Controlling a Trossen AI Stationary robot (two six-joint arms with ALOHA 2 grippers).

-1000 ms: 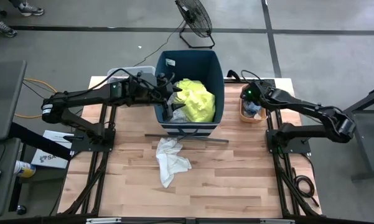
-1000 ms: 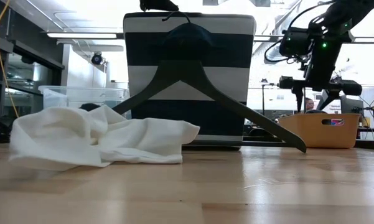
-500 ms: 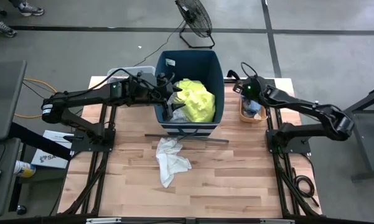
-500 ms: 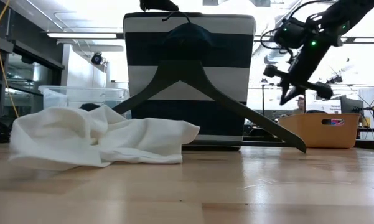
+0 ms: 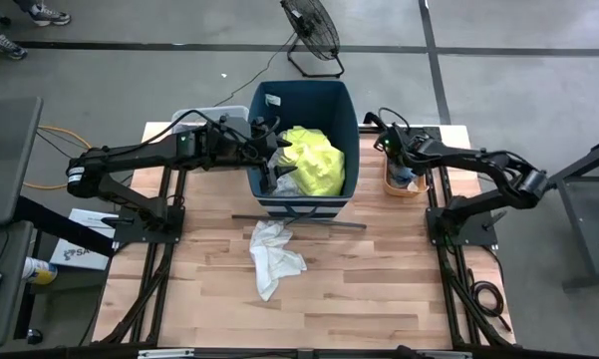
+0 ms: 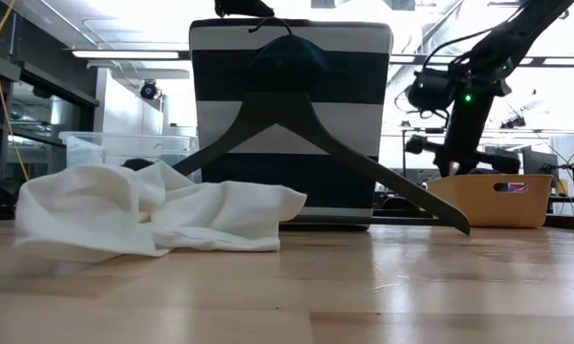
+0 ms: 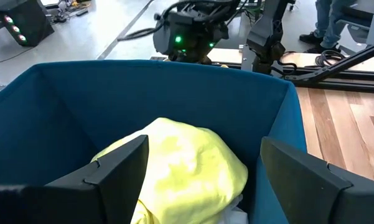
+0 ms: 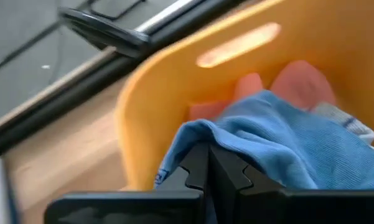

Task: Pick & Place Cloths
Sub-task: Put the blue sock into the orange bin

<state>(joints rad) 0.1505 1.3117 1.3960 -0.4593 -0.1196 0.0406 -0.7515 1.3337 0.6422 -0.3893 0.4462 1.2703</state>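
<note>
While the tall dark-blue fabric bin (image 5: pixel 304 140) already holds a crumpled neon-yellow shirt (image 5: pixel 312 160), with a paler piece tucked beside it, the job reads as partly done, not finished.

Left claw (image 7: pixel 199 165): poised over the bin's mouth, fingers (image 7: pixel 115 171) spread wide, nothing between them. Yellow shirt lies directly beneath, loose in the bin.

Right claw (image 8: pixel 211 163): down at the small orange plastic tub (image 5: pixel 403 178) at the tabletop's right edge. Fingers drawn together on a fold of soft light-blue cloth (image 8: pixel 280 146). Cloth sits inside the tub; pink pieces (image 8: pixel 299 84) show behind it, against the tub wall. Judgement: this is the grasp stage of one more transfer, cloth not yet lifted clear.

Left to do, as far as visible:
- blue cloth and the pink pieces in the tub
- crumpled white garment (image 5: pixel 274 256) lying on the pale wooden tabletop (image 5: pixel 379 289), in front of the bin, apart from both arms

Dark clothes hanger (image 6: pixel 315 143) leans against the bin's striped front; not cloth, likely not part of the count.

Rough estimate: the lesser share is binned; tub contents and the white garment remain.
</note>
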